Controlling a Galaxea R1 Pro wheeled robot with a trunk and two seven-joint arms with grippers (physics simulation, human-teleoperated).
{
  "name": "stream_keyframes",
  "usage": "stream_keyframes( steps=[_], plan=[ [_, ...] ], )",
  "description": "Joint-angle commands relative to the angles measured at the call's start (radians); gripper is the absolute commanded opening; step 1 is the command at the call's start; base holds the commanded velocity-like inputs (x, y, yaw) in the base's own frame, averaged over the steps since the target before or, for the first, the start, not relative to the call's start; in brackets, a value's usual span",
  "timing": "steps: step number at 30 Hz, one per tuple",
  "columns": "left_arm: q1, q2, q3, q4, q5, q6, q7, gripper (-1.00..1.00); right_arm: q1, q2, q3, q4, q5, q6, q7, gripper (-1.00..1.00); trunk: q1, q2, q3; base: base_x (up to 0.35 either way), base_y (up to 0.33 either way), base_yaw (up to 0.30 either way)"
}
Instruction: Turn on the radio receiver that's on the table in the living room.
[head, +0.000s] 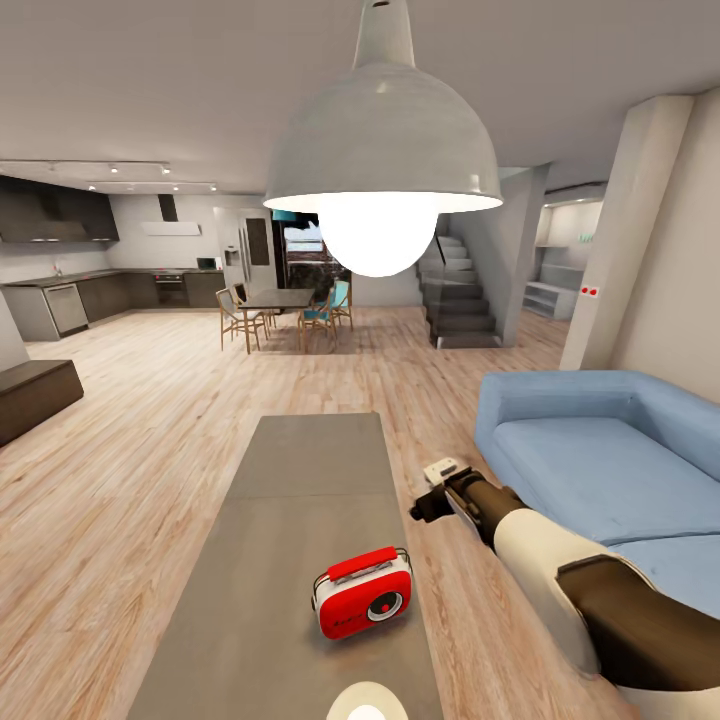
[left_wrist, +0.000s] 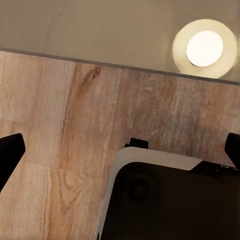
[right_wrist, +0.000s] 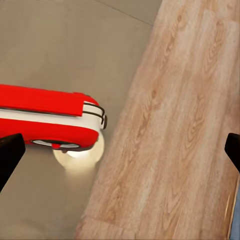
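Radio receiver sitting upright near the close end of the long grey bench, toward its right-hand edge, red face and round dial turned toward the camera, red handle on top. Glossy bench top mirroring the white pendant lamp hanging overhead, with a bright round reflection just in front of the radio. Light wood floor stretching all around, blue sofa standing to the right, dining table with chairs and a dark kitchen far behind.

Right gripper reaching forward over the floor beside the bench's right edge, a little beyond and to the right of the radio, not touching it. Right wrist view looking down on the radio's red top and white side band, with both dark fingers standing wide apart at the picture's edges. Left wrist view looking at floor, bench edge and the robot's own base, fingers likewise spread apart with nothing between them.

Possible trouble from here, as a judgement: pushing sideways at the light radio and tipping it over or sliding it along the slick top instead of pressing its switch; clipping the bench edge while swinging the right arm inward; missing the control altogether, its exact spot being too small to make out.
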Motion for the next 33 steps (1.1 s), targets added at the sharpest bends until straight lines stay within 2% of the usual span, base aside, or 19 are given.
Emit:
stream_keyframes(
  steps=[1,5,8,12,19,33],
  plan=[
    [0.0,0.0,0.0,0.0,0.0,0.0,0.0,1.0,-0.008,0.0,0.0,0.017,-0.001,-0.008,0.0,1.0,0.0,0.0,0.0,0.0,0.0,0.0],
    [0.0,0.0,0.0,0.0,0.0,0.0,0.0,1.0,-0.056,0.0,0.0,0.119,-0.004,-0.071,0.0,1.0,0.0,0.0,0.0,0.0,0.0,0.0],
    [0.0,0.0,0.0,0.0,0.0,0.0,0.0,1.0,-0.095,0.0,-0.001,0.197,-0.009,-0.147,0.002,1.0,0.0,0.0,0.0,0.0,0.0,0.0],
    [0.0,0.0,0.0,0.0,0.0,0.0,0.0,1.0,-0.116,-0.001,-0.002,0.234,-0.013,-0.213,0.004,1.0,0.0,0.0,0.0,0.0,0.0,0.0],
    [0.0,0.0,0.0,0.0,0.0,0.0,0.0,1.0,-0.125,0.0,-0.002,0.247,-0.014,-0.235,0.009,1.0,0.0,0.0,0.0,0.0,0.0,0.0],
    [0.0,0.0,0.0,0.0,0.0,0.0,0.0,1.0,-0.126,0.001,-0.002,0.242,-0.009,-0.231,0.01,1.0,0.0,0.0,0.0,0.0,0.0,0.0]
  ],
)
